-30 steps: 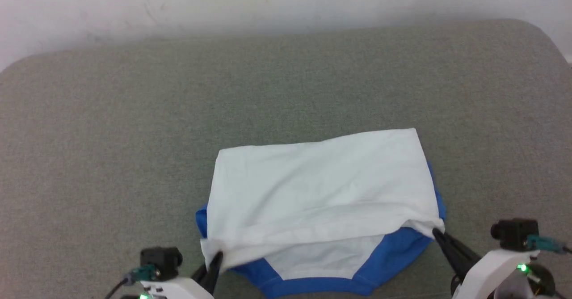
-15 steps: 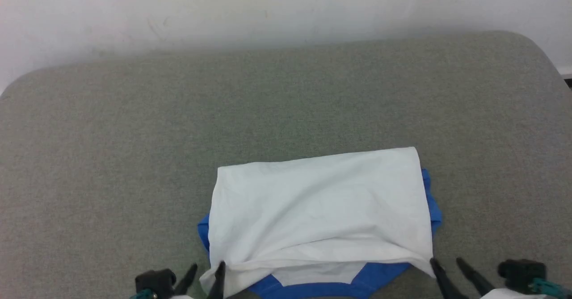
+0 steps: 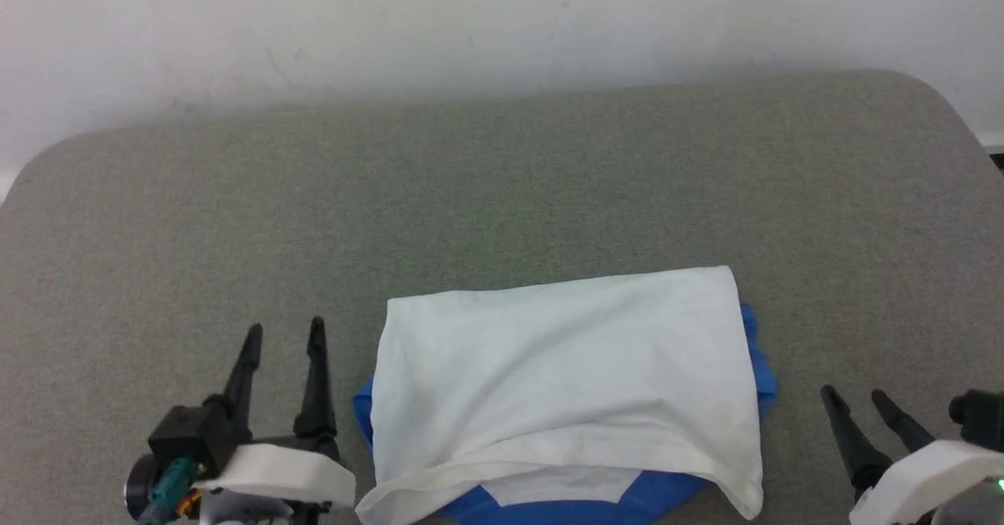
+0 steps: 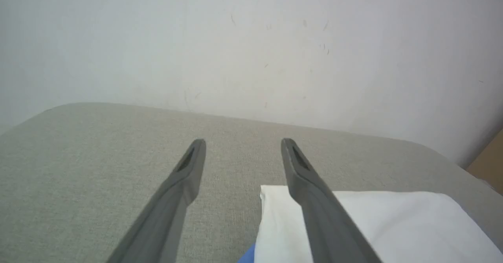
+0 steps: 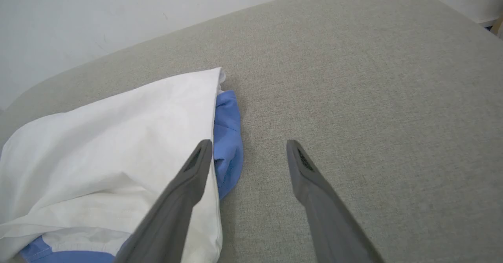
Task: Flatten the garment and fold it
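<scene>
The left gripper (image 3: pixel 284 326) has two long black fingers (image 3: pixel 317 376) tapering to slim points. In the left wrist view they look dark grey, each with a bevelled tip. They rise from a rounded white wrist shell (image 3: pixel 274 466). It carries a small black box camera (image 3: pixel 192 431) with a teal plug (image 3: pixel 169 482). The right gripper (image 3: pixel 853 393) looks alike: black fingers, white casing (image 3: pixel 918 474), black camera block (image 3: pixel 980 419) and a green light (image 3: pixel 1000 484).
</scene>
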Available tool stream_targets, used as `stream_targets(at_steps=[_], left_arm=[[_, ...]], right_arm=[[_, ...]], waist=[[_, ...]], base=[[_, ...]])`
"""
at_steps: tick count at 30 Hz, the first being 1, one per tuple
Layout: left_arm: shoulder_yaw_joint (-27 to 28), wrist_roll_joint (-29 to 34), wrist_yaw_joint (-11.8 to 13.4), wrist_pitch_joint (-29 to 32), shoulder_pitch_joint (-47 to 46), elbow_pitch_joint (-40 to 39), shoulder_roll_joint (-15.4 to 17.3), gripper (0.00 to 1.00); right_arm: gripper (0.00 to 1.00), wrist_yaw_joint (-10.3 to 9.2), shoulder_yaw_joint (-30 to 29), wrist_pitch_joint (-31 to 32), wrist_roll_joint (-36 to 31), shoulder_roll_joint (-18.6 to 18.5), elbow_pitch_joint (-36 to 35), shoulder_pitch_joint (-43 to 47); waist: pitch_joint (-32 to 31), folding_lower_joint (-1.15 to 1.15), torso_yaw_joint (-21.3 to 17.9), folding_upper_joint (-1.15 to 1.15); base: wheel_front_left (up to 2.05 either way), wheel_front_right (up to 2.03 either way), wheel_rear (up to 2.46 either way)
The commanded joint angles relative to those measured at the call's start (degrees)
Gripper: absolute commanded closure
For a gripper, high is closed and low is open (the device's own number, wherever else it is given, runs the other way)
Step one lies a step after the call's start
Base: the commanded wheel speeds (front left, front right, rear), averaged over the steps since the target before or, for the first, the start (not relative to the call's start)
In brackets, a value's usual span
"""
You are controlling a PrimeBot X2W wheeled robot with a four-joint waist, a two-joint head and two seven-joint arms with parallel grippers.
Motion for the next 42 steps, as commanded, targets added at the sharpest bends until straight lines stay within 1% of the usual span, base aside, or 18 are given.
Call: stream_targets(at_steps=[1, 6, 11, 15, 20, 26, 27, 28, 29, 30, 36, 42], left_arm=[[0.9, 1.2, -0.1, -0.3, -1.0, -0.9, -0.3, 0.00], [4.3, 5.4, -1.8, -0.3, -2.0, -3.7, -2.0, 0.00], [7.3, 7.6, -3.4, -0.3, -2.9, -5.4, -4.5, 0.00], [8.1, 9.1, -5.0, -0.3, -3.7, -5.9, -6.1, 0.00], [7.9, 10.6, -6.6, -0.3, -5.2, -6.1, -7.5, 0.00], [8.6, 11.8, -7.4, -0.3, -5.7, -6.4, -8.1, 0.00], [8.7, 12.0, -7.6, -0.3, -5.7, -6.4, -8.2, 0.00], [8.7, 12.1, -7.7, -0.3, -5.6, -6.4, -8.3, 0.00], [8.7, 12.3, -7.8, -0.3, -5.5, -6.3, -8.3, 0.00], [8.8, 12.4, -7.8, -0.3, -5.4, -6.1, -8.3, 0.00], [9.6, 13.7, -7.9, -0.3, -4.2, -5.4, -8.4, 0.00], [11.3, 14.7, -8.0, -0.3, -2.3, -3.4, -8.5, 0.00]], right_arm=[[0.00, -0.05, -0.4, 1.3, -0.1, -0.4, 0.4, -1.5], [0.00, -0.05, 0.6, 9.3, 0.7, -3.1, 3.9, -6.2], [0.00, -0.05, 3.3, 14.7, 2.4, -5.2, 6.9, -11.3], [0.00, -0.05, 6.1, 17.2, 3.5, -6.9, 10.1, -15.9], [0.00, -0.05, 10.9, 22.5, 6.2, -9.2, 15.6, -20.2], [0.00, -0.05, 15.2, 30.3, 10.2, -9.4, 21.8, -21.0], [0.29, -0.05, 15.7, 31.9, 11.0, -9.1, 22.9, -20.8], [0.64, -0.05, 16.2, 33.1, 11.6, -8.9, 23.7, -20.8], [0.93, -0.05, 16.6, 33.7, 12.2, -8.7, 24.0, -20.9], [1.00, -0.05, 17.0, 34.2, 12.9, -8.6, 24.4, -20.9], [1.00, -0.05, 18.6, 32.5, 14.5, -9.1, 23.6, -22.6], [1.00, -0.05, 19.1, 30.0, 15.1, -10.7, 22.3, -24.5]], waist=[[0.7, 0.00, 1.0, 0.00], [2.5, 0.00, 3.5, 0.00], [4.8, 0.00, 6.0, 0.00], [6.9, 0.00, 7.5, 0.00], [8.9, 0.00, 8.9, 0.00], [9.4, 0.00, 9.4, 0.00], [9.4, 0.00, 9.4, 0.00], [9.3, 0.00, 9.4, 0.00], [9.1, 0.00, 9.4, 0.00], [8.9, 0.00, 9.4, 0.00], [6.8, 0.00, 8.8, 0.00], [4.0, 0.00, 8.3, 0.00]], base=[[0.00, 0.00, 0.00], [0.00, 0.00, 0.00], [0.00, 0.00, 0.00], [0.00, 0.00, 0.00], [0.00, 0.00, 0.00], [0.00, 0.00, 0.00], [0.00, 0.00, 0.00], [0.00, 0.00, 0.00], [0.00, 0.00, 0.00], [0.00, 0.00, 0.00], [0.00, 0.00, 0.00], [0.00, 0.00, 0.00]])
